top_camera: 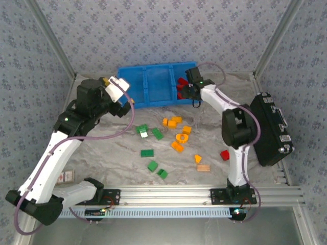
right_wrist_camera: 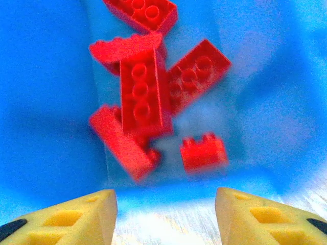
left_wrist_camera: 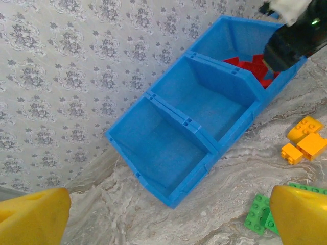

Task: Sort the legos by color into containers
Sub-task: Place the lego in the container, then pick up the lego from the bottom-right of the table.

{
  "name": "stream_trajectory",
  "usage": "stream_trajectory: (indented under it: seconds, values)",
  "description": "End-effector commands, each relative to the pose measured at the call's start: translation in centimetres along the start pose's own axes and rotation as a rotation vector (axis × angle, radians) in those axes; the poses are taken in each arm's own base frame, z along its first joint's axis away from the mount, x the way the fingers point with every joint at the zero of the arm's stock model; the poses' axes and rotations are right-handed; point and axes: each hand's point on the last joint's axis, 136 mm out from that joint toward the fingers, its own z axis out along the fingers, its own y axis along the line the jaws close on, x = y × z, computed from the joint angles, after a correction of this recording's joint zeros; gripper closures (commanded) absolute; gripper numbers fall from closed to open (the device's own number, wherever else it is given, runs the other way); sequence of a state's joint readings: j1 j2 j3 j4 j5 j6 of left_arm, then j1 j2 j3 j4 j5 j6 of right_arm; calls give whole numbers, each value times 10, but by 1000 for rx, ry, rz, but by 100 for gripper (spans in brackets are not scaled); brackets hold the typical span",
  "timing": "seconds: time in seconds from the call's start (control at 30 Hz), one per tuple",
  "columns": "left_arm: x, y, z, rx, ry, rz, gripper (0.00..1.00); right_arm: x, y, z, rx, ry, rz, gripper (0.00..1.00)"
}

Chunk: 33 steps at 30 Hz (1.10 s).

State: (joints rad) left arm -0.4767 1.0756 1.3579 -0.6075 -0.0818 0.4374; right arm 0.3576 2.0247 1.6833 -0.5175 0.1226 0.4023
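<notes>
Filling the right-end compartment of the blue bin (top_camera: 158,84) with red seems the step in hand: several red bricks (right_wrist_camera: 148,97) lie there, with the right gripper (right_wrist_camera: 164,203) just above them, jaws parted and empty. Next it likely must clear the bin wall and fetch the lone red brick (top_camera: 225,154) on the table. The left gripper (left_wrist_camera: 168,205) hovers wide and empty by the bin's left end; orange bricks (top_camera: 176,133) and green bricks (top_camera: 148,131) lie scattered mid-table, with a tan block (top_camera: 203,168) to avoid.

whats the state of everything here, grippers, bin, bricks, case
left gripper, open, empty
right gripper, open, empty, above the red bricks
right compartment, holds the red bricks
middle compartment, empty
left compartment, empty
green bricks, loose on the table
orange bricks, loose on the table
red brick, on the table, unsorted
black case, shut
</notes>
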Motion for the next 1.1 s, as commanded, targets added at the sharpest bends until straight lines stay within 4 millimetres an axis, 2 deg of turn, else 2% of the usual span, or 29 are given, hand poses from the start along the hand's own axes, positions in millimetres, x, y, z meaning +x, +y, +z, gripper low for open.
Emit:
stream_trajectory:
  seconds: [0.0,0.13,0.23,0.37,0.47,0.57,0.67,0.87,1.07]
  values:
    - [-5,1,-16,-3,-49,-26,0,-5,-12,-77,-19,-79,-111,44]
    - [-5,0,-23,-2,-69,-51,0,51,-50,-136,70,22,-121,45]
    - [-10,0,-28,6,-88,-64,0,102,-85,-172,174,87,-5,42]
    - [-11,-1,-32,14,-102,-73,0,170,-126,-197,238,152,144,36]
    - [-12,-3,-33,22,-105,-80,0,204,-144,-208,267,161,282,24]
    - [-13,-3,-33,27,-110,-83,0,227,-155,-212,280,151,347,16]
    - [-14,-3,-34,29,-114,-87,0,247,-159,-207,287,198,371,14]
    - [-13,-3,-37,23,-113,-86,0,266,-158,-175,318,299,370,10]
    - [-10,-3,-37,17,-106,-79,0,272,-165,-152,322,291,377,7]
